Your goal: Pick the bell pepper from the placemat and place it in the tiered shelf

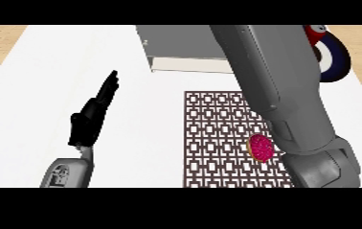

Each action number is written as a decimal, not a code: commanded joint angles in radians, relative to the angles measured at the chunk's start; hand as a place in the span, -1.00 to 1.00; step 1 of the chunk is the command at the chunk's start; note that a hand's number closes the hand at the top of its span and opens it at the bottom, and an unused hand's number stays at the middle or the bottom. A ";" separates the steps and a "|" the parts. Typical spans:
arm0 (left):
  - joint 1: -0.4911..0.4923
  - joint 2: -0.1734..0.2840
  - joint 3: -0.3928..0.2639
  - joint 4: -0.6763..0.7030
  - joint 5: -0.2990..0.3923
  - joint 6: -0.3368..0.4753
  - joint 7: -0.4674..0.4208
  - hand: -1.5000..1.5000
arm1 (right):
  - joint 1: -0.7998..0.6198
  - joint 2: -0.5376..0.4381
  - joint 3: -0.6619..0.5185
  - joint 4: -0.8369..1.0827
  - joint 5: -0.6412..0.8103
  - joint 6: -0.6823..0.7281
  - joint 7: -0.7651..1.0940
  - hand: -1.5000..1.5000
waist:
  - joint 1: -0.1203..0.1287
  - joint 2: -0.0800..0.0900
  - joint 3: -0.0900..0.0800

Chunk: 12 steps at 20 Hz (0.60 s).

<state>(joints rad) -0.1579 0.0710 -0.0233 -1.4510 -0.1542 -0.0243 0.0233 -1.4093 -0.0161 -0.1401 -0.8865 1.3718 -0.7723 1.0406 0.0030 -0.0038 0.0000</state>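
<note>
The bell pepper cannot be made out, so whether it sits in the right hand, which the grey right forearm [283, 98] hides entirely, cannot be told. Just beside that forearm's lower end a pink seeded thing [262, 148] lies on the patterned placemat [212, 137], with the grey shelf [185, 48] farther ahead. Working unseen, the arm could knock that piece aside, while the left hand [96, 113] rests open, fingers straight, holding nothing.

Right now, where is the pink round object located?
In the head view, the pink round object lies on the patterned placemat, near its right edge at lower right, right beside the grey right forearm that crosses above it.
</note>
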 commanded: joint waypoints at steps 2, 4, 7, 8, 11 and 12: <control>0.039 -0.003 0.001 -0.020 -0.005 0.014 -0.016 0.00 | 0.036 -0.040 -0.054 -0.166 0.046 -0.057 0.101 -1.00 | -0.018 -0.007 0.000; 0.027 0.018 0.018 -0.026 0.006 -0.003 0.002 0.00 | 0.035 -0.038 -0.069 -0.255 0.072 0.048 0.145 -1.00 | -0.025 -0.010 0.000; 0.020 0.000 0.026 0.014 0.001 0.021 -0.027 0.00 | 0.050 -0.047 -0.115 -0.384 0.076 0.159 0.190 -1.00 | -0.040 -0.013 0.000; 0.031 -0.004 0.016 -0.011 0.003 0.018 0.009 0.00 | 0.077 -0.041 -0.127 -0.438 0.069 0.198 0.203 -1.00 | -0.047 -0.019 0.001; 0.034 0.039 0.056 -0.013 0.012 0.010 0.001 0.00 | 0.151 -0.024 -0.146 -0.541 0.022 0.344 0.223 -1.00 | -0.071 -0.030 0.002; 0.043 0.001 0.025 -0.028 0.003 0.026 0.022 0.00 | 0.176 -0.061 -0.176 -0.573 -0.003 0.379 0.216 -1.00 | -0.075 -0.030 0.003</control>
<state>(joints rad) -0.1264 0.0824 0.0058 -1.4606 -0.1473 -0.0116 0.0244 -1.2988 -0.0595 -0.2803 -1.3184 1.3945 -0.5916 1.1528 -0.0520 -0.0256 0.0013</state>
